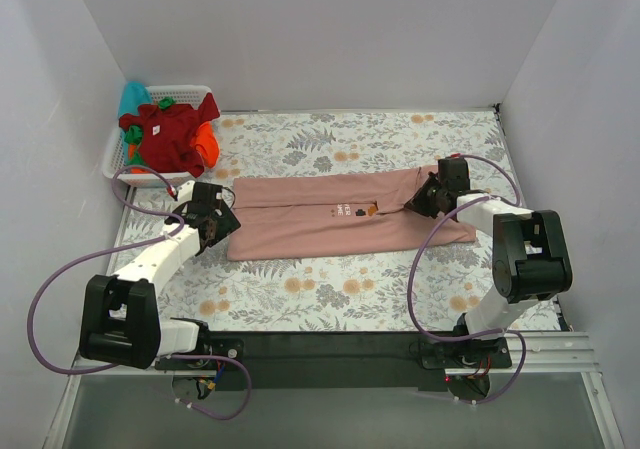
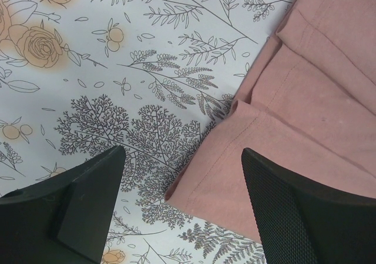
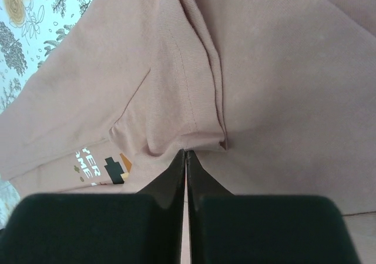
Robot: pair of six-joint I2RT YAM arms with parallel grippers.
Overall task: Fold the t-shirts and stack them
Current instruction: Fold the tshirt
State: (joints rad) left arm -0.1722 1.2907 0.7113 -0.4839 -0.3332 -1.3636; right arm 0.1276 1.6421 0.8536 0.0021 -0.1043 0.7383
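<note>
The dusty-pink t-shirt [image 1: 320,219] lies spread across the middle of the table, folded lengthwise, its small print facing up. My left gripper [image 1: 222,224] is open at the shirt's left end; in the left wrist view its jaws [image 2: 182,158] stand wide on either side of the hem corner of the shirt [image 2: 305,99], just above it. My right gripper [image 1: 418,201] is at the shirt's right end. In the right wrist view it [image 3: 185,152] is shut on a pinch of the pink cloth [image 3: 282,70] by the hem of the folded-in sleeve, next to the print [image 3: 111,169].
A white slatted basket [image 1: 115,154] stands at the back left, holding a dark red shirt [image 1: 165,134], an orange one [image 1: 208,141] and a teal one [image 1: 132,96]. The floral table cloth [image 1: 330,134] covers the table. Walls close in on three sides.
</note>
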